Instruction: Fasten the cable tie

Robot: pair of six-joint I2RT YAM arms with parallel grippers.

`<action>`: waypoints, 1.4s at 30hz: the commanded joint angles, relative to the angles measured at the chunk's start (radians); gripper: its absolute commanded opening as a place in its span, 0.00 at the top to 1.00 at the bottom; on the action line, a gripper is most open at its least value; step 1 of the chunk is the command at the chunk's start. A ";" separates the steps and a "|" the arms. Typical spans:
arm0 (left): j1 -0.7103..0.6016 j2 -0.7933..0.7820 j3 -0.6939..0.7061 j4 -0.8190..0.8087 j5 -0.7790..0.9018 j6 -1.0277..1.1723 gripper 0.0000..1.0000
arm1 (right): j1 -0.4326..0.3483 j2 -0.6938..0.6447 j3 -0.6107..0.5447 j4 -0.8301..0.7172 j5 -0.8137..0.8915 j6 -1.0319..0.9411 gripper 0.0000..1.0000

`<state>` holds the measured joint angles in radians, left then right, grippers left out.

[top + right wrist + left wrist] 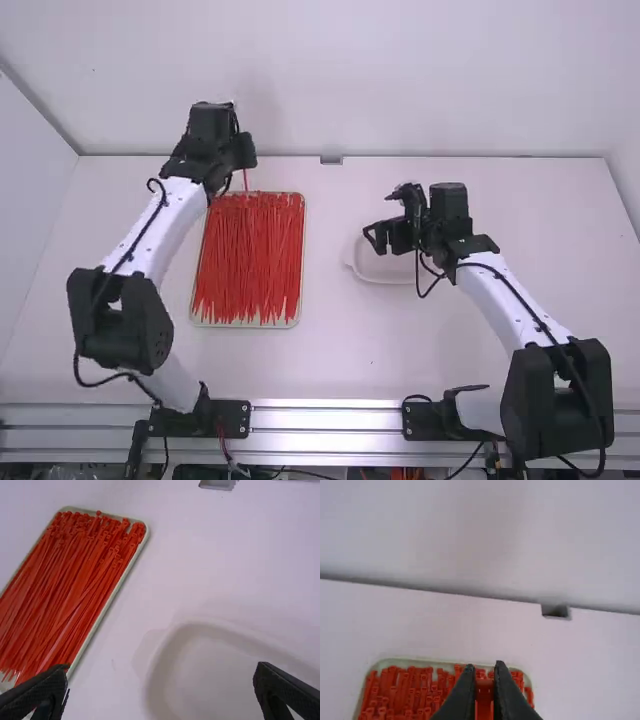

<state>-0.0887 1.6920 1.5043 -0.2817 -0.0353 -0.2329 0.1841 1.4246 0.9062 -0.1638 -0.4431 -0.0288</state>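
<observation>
A flat tray [296, 262] left of the table's middle holds a thick bundle of red cable ties [250, 258], also seen in the right wrist view [60, 580]. My left gripper [241, 168] hangs over the tray's far end, shut on a single red cable tie [483, 700] that shows between its fingers [465, 690]. My right gripper [388, 218] is open, its fingers [40, 690] spread wide well above a shallow white dish [215, 670] right of the tray. Nothing is between them.
The white dish [375, 270] sits about a hand's width right of the tray. A small grey bracket [331, 158] is fixed where the table meets the back wall. White walls close in the left and far sides.
</observation>
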 commanded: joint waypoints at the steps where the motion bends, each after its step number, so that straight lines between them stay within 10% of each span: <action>1: 0.003 -0.085 0.000 -0.022 0.001 0.039 0.98 | 0.000 0.008 0.029 0.009 -0.017 0.006 0.01; 15: 0.000 -0.426 -0.259 0.066 0.002 0.065 0.98 | 0.011 0.008 0.029 0.145 -0.257 0.006 0.01; 26: -0.029 -0.622 -0.562 0.304 0.109 0.020 0.98 | 0.201 0.008 0.029 0.342 -0.283 0.002 0.01; 42: -0.063 -0.623 -0.623 0.550 0.425 -0.098 0.98 | 0.380 0.008 0.029 0.605 -0.237 0.003 0.01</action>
<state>-0.1410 1.0889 0.8852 0.2573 0.3344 -0.2939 0.5514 1.4246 0.9062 0.4309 -0.6800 -0.0292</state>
